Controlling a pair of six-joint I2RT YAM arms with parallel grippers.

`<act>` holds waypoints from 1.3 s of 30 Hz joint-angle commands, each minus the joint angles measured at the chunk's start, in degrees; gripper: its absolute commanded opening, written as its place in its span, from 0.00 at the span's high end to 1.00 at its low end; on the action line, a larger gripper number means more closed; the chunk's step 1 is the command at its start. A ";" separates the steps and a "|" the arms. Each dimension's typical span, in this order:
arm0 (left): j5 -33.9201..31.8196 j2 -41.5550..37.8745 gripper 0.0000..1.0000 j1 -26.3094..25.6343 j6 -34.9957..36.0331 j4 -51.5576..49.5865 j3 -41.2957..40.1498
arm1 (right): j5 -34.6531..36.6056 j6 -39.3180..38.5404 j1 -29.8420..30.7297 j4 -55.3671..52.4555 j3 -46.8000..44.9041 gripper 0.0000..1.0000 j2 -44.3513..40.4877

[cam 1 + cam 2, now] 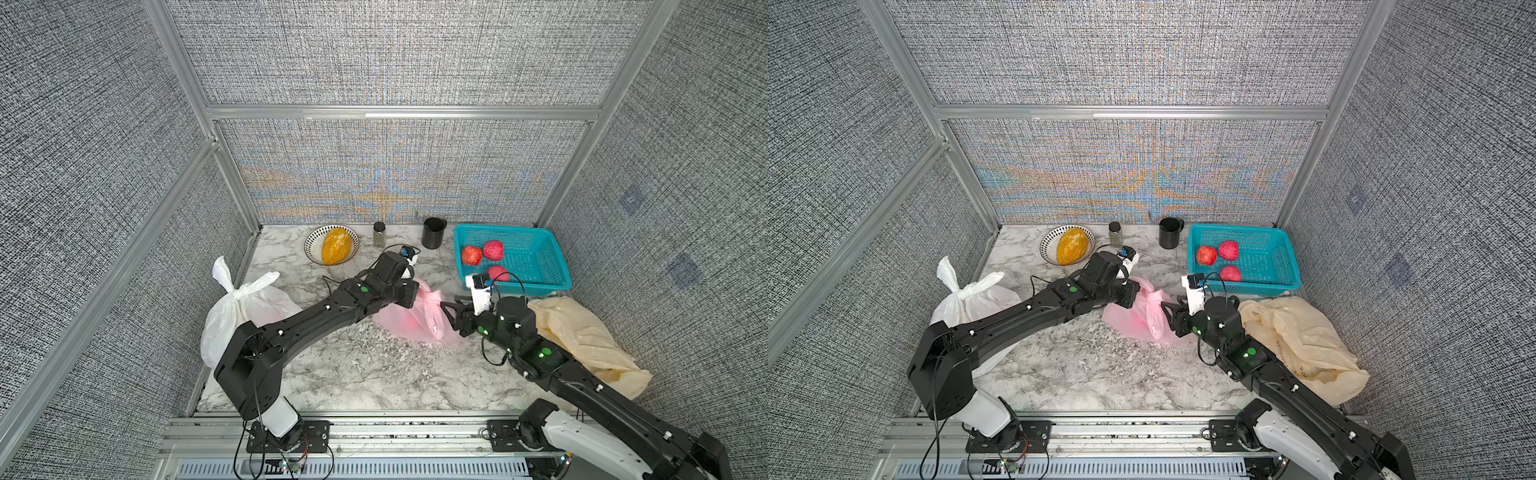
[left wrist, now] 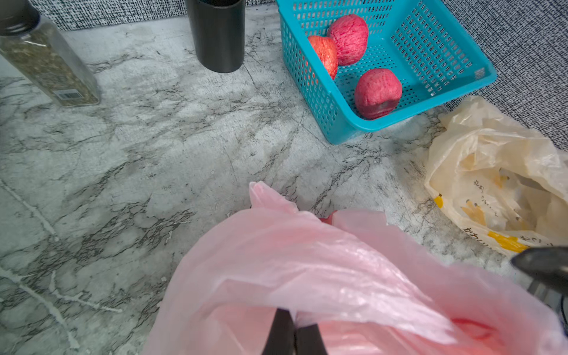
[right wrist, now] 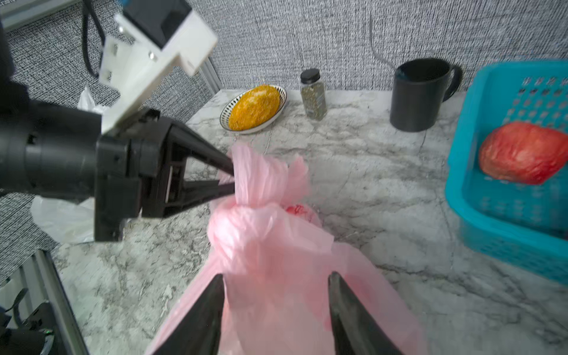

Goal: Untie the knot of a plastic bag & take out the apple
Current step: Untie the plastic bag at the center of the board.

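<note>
Plastic film is the hazard here. Nearest the robot's base, the right pincer (image 3: 276,278) stands released and holds nothing. Its jaws are spread either side of the pink bag (image 1: 399,320), just below the knot (image 3: 236,221). On the far side of the knot, the left pincer (image 3: 232,179) is clenched on the bag's loose ear. The knot looks tight and unopened. The apple (image 1: 410,325) lies inside the pink bag on the tabletop (image 1: 332,374), showing as a red glow through the film.

If the left arm pulls on the ear while nothing pins the bag, I judge the whole bag would lift or slide with the apple, and the knot would cinch tighter. A hard tug could also tear the thin film. If the right jaws close on bunched film instead of a knot strand, the same tightening would follow. Beyond the pink bag, the blue basket (image 1: 523,286), black mug (image 1: 433,233) and spice jar (image 1: 379,235) stand apart from it.
</note>
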 commanded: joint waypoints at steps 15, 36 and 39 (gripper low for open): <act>-0.40 -0.74 1.00 -0.01 1.86 -5.07 3.50 | -1.34 -20.48 4.46 -9.31 18.81 0.44 14.58; -3.88 -0.07 1.00 0.25 1.50 -6.05 3.85 | 4.82 -15.46 6.08 -13.27 11.41 1.00 7.83; -3.81 0.82 1.00 0.77 1.05 -5.62 3.72 | 4.74 -13.75 5.87 -11.64 8.29 1.00 4.39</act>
